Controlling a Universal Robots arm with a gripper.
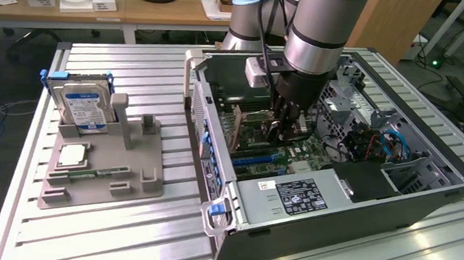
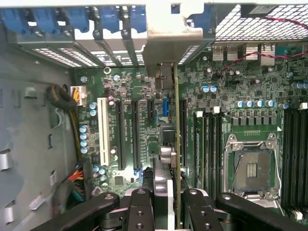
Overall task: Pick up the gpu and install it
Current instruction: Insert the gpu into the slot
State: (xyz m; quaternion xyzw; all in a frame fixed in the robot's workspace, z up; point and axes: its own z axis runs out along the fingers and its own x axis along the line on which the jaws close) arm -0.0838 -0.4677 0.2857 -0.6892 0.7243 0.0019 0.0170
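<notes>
My gripper is down inside the open computer case, shut on the gpu. In the wrist view the card shows edge-on: a thin green board edge with its silver end bracket up against the case's rear slot openings. The black fingers clamp it from both sides. The card stands upright over the motherboard's long expansion slots. Whether its edge sits in a slot I cannot tell. In the exterior view the gpu appears as a thin upright plate between the gripper and the case's rear wall.
A grey holder on the exterior view's left carries a hard drive with a blue label, a processor chip and a memory stick. Inside the case are the power supply, the bare processor socket and cables.
</notes>
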